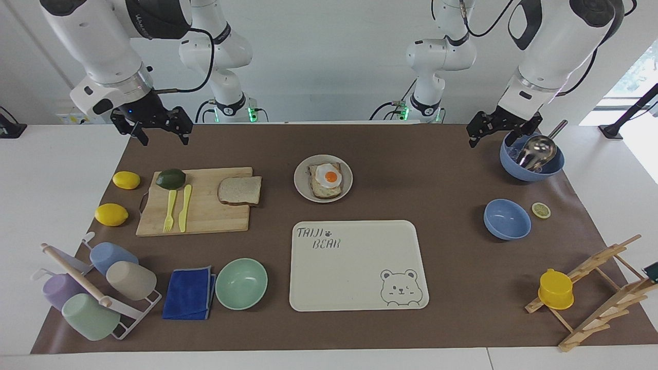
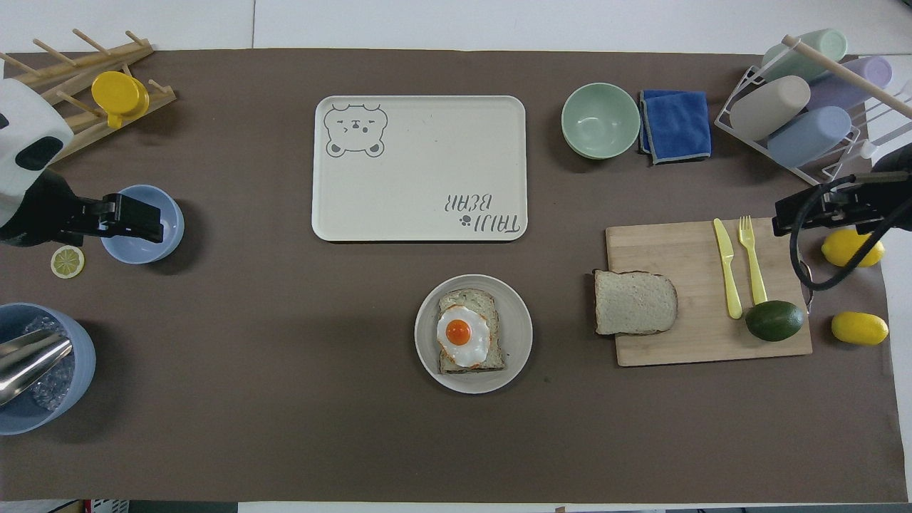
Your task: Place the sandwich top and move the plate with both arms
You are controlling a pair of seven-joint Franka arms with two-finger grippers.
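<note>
Brown mat: sandwich top [image 1: 239, 190] lies well apart from open, empty right end effector [image 1: 161, 131].

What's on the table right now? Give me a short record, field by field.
bread slice: on the board's edge, plain, untouched
plate: nearer the robots than the tray, holding egg toast
left claw: open, up by the small blue bowl
right claw: open, up over the mat's corner near the board
step done: none yet
</note>
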